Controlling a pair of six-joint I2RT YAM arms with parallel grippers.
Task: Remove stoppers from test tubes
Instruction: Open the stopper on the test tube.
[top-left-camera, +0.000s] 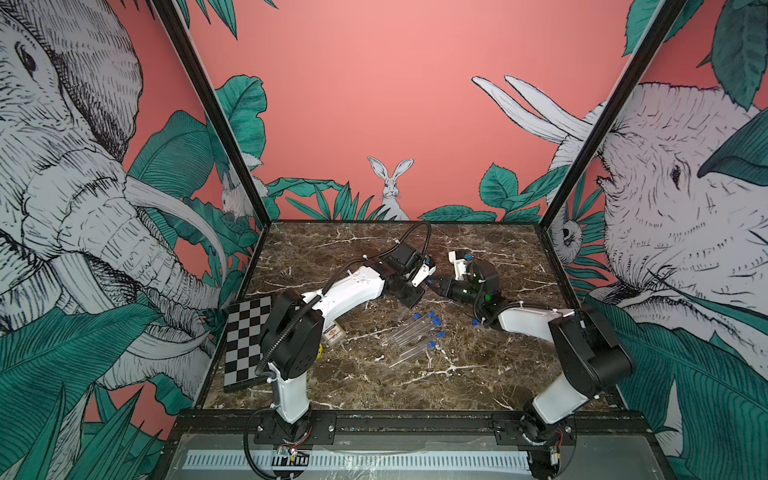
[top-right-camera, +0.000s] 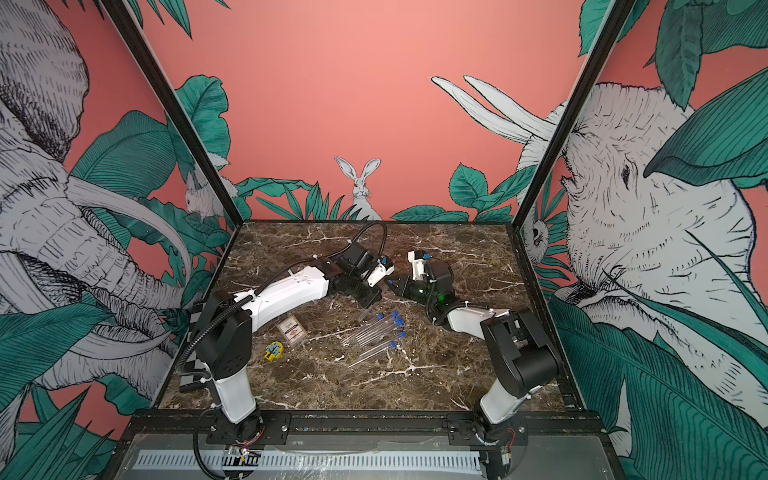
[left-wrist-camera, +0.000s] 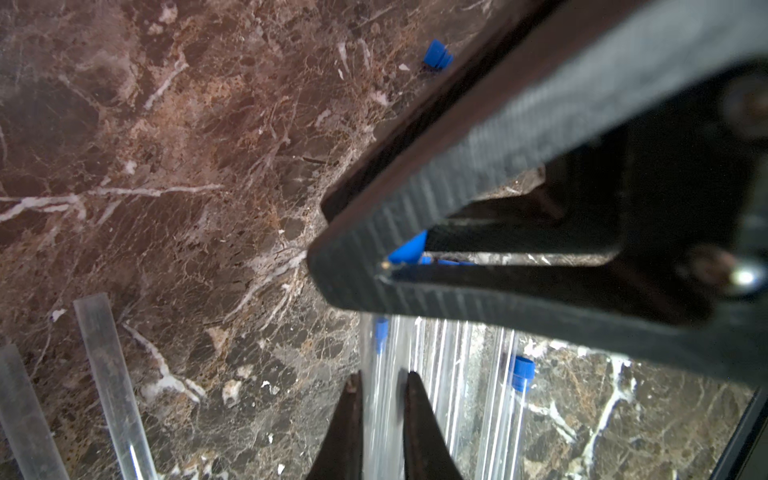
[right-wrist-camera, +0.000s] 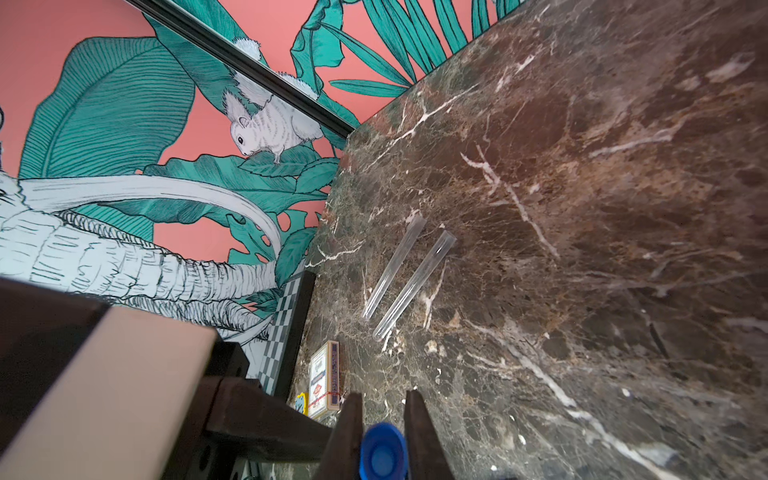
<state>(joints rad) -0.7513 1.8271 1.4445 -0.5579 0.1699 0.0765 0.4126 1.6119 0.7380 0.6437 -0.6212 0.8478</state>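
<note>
Blue stoppers (top-left-camera: 435, 321) capped six test tubes (top-left-camera: 409, 332) at frame centre, long axes diagonal, capped ends toward upper right. Two uncapped tubes (right-wrist-camera: 413, 284) lay parallel on the marble table (top-left-camera: 478, 374). Left gripper (left-wrist-camera: 382, 376) clenched another tube (left-wrist-camera: 380, 415); right gripper (right-wrist-camera: 382, 395) clenched one held stopper (right-wrist-camera: 382, 455); one loose stopper (top-left-camera: 474, 322) lay nearby.

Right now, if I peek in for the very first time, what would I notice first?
The jungle wallpaper jumps out, with a white rabbit on the back wall. Mid-table, the left jaws grip a clear test tube while the right jaws, facing them, pinch a bright blue stopper. Closer to the front lies a bunch of blue-capped tubes on the brown marble table.
</note>
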